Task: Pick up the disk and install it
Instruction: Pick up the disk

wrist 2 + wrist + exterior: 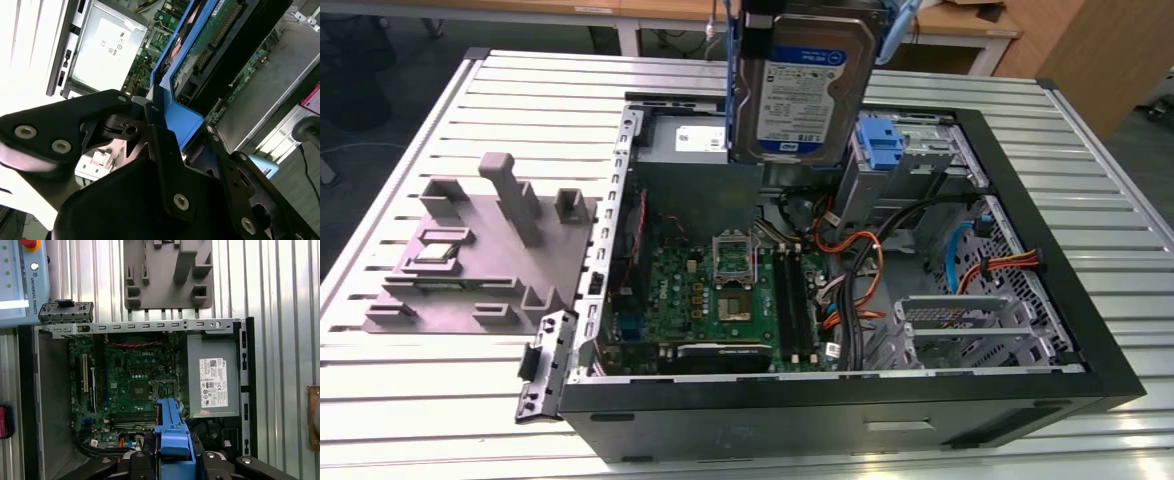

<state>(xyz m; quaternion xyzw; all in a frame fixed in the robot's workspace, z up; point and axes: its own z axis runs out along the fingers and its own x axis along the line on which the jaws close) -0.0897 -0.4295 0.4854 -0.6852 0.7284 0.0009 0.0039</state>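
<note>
Gripper (159, 120): jaws clamped on the blue carrier bracket of the disk (798, 95), one finger each side of the bracket's end. Disk hangs upright, label toward the exterior cam, raised over the far side of the PC case (1107, 385) and touching nothing else seen. Case lies on its side on the slatted metal surface (427, 400), open face up. Contents: motherboard (720, 290) on the floor twd the exterior view's left; power supply (212, 375) in a far corner; blue-handled caddy (881, 140) just beside the disk's lower edge in the exterior view; orange and black cables (854, 270) looping betw. board and a metal drive bay (961, 320) at the exterior view's right. Case rim unbroken all round; open room above the board, tighter by the cables. Grey fixture (480, 250) sits on the surface near the case, at the exterior view's left, carrying a small silver chip (438, 252).
</note>
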